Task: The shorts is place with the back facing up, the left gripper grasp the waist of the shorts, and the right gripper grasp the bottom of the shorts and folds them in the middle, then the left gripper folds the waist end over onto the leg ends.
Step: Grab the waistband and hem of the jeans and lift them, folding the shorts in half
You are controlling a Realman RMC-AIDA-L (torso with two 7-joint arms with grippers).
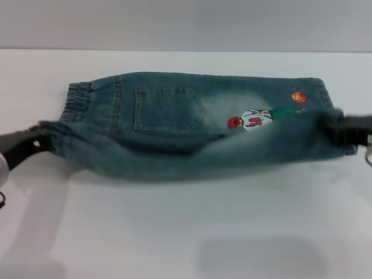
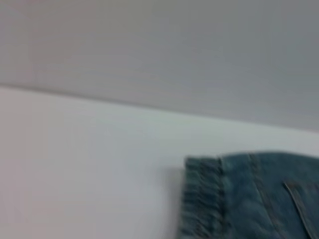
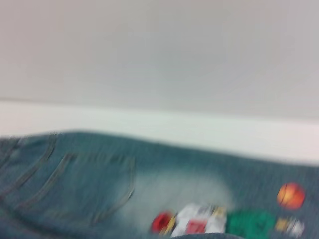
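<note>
Left pincer closed on your shorts' waist; right pincer closed on the leg hem, near half raised off the tabletop.

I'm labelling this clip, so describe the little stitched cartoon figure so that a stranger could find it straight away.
On the white table lie faded denim shorts, held at the ends by the left gripper and the right gripper. The cartoon figure sits toward the right gripper's end, beyond the back pocket. Its white, red and green stitching and the orange ball beside it mark it out.
</note>
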